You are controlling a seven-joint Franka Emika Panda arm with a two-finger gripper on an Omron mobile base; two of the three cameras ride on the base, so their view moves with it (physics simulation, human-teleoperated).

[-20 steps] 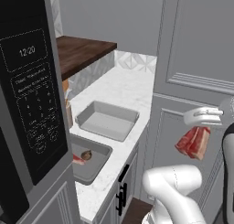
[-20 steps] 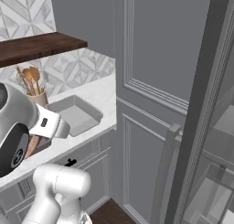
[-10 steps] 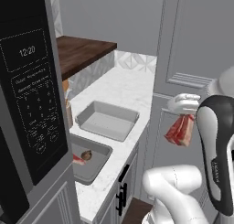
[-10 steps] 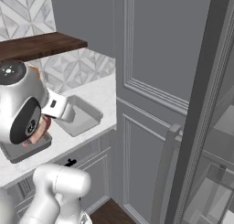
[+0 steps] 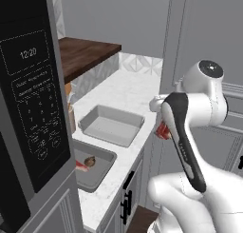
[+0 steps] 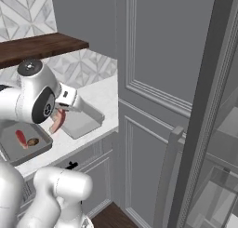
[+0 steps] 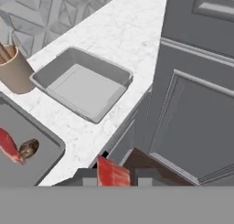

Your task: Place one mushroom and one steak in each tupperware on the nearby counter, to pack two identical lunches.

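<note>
Left base view: arm has swung in from the right; the gripper (image 5: pixel 161 114) now holds the carried steak (image 5: pixel 163 131) at the counter (image 5: pixel 124 90) edge, just right of the empty far tupperware (image 5: pixel 111 126). Near tupperware (image 5: pixel 97 172) already has a steak and mushroom (image 5: pixel 89 160).

Right base view: steak (image 6: pixel 57 120) hangs beside the far tupperware (image 6: pixel 82 123), probably not yet over it.

Hand view: fingers closed narrow on the steak (image 7: pixel 112 172); empty tupperware (image 7: pixel 82 83) ahead. Next is the drop.
</note>
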